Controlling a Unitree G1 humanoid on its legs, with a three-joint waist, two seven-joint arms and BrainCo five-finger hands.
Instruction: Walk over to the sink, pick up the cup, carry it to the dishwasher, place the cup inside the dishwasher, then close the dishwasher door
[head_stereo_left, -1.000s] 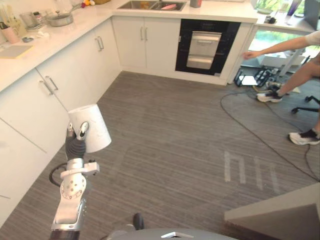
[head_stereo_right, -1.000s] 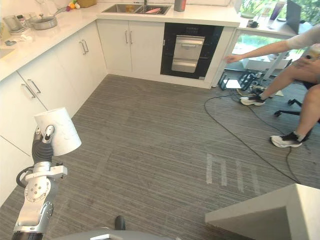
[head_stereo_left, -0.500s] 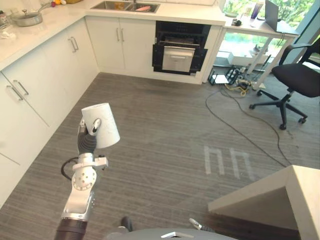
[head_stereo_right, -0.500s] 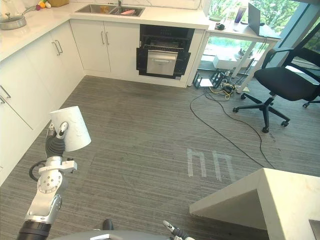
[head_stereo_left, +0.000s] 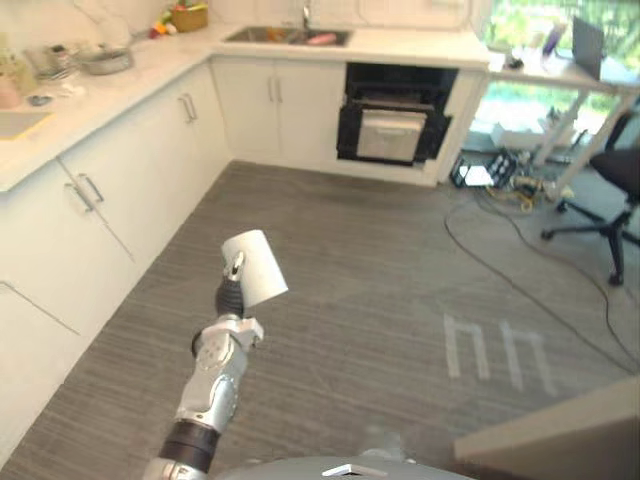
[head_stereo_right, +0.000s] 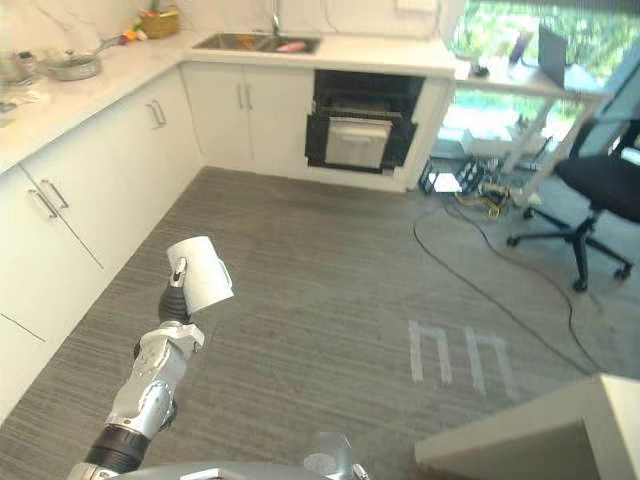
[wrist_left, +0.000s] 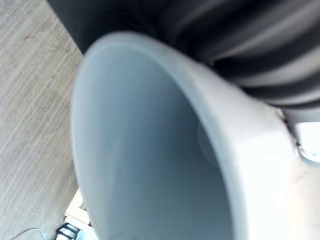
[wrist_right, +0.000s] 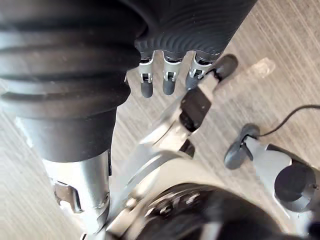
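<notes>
Cup (head_stereo_left: 253, 268) stays gripped in the curled left hand (head_stereo_left: 231, 292), lower left of frame. The view has swung, putting the dishwasher (head_stereo_left: 395, 120) upper centre, still well off, so carrying continues. Right hand (wrist_right: 167, 85) hangs loose, empty.

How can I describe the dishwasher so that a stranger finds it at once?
Look at the white cabinets along the far wall, under the worktop with the sink. The dishwasher sits just right of the sink. It is the one black front with a silver panel among white doors.
</notes>
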